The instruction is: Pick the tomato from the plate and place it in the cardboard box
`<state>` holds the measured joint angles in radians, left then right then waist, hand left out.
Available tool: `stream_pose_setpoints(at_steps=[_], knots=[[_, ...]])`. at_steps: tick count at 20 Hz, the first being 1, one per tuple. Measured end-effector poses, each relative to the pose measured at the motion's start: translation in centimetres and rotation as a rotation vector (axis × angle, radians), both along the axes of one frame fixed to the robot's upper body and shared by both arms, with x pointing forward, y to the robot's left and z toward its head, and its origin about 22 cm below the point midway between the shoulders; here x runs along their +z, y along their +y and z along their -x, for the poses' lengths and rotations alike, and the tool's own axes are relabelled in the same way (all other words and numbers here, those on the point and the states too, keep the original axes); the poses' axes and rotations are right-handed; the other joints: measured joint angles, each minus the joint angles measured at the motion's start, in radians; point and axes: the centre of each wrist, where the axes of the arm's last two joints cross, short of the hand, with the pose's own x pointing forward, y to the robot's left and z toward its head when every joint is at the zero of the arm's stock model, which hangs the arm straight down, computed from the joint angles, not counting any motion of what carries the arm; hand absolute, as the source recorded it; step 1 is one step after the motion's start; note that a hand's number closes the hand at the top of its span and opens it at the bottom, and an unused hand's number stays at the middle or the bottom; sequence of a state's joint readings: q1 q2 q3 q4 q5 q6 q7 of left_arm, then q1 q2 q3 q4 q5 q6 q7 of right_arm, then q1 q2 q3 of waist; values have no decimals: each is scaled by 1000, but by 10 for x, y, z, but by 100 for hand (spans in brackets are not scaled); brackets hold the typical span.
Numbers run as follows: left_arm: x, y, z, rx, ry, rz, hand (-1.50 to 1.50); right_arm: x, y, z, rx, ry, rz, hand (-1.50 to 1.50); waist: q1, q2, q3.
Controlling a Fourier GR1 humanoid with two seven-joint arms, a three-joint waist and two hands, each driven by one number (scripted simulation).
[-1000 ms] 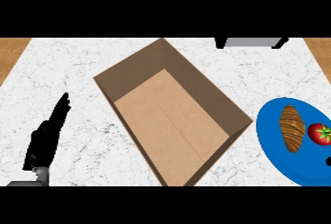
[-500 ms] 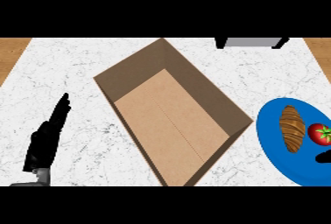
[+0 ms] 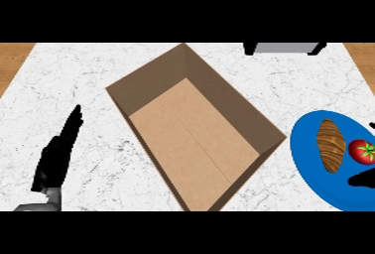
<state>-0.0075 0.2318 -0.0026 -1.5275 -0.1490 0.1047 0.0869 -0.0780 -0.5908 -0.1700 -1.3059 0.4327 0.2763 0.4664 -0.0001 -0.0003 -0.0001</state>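
One tomato (image 3: 362,151) on plate (image 3: 304,155) | left hand (image 3: 55,158) spread straight | right hand (image 3: 365,179): cannot tell

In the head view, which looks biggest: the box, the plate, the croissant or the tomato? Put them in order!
Largest to smallest:
1. cardboard box
2. blue plate, partly cut off at the view's right edge
3. croissant
4. tomato

White marbled desk (image 3: 88,74) carries an open cardboard box (image 3: 194,144) mid-surface, a blue plate (image 3: 307,163) at the right edge and a grey object (image 3: 284,48) at the far edge.
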Motion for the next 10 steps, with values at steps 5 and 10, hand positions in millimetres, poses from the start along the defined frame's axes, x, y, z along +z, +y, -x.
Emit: stream_pose_setpoints(at_steps=[5, 10], knots=[[-3, 1, 1, 4, -5, -4, 0, -8, -1, -13, 3, 10, 1, -150, 2, 0, 0], [-5, 9, 5, 3, 2, -2, 0, -10, -10, -8, 16, 43, 4, -150, 1, 0, 0]])
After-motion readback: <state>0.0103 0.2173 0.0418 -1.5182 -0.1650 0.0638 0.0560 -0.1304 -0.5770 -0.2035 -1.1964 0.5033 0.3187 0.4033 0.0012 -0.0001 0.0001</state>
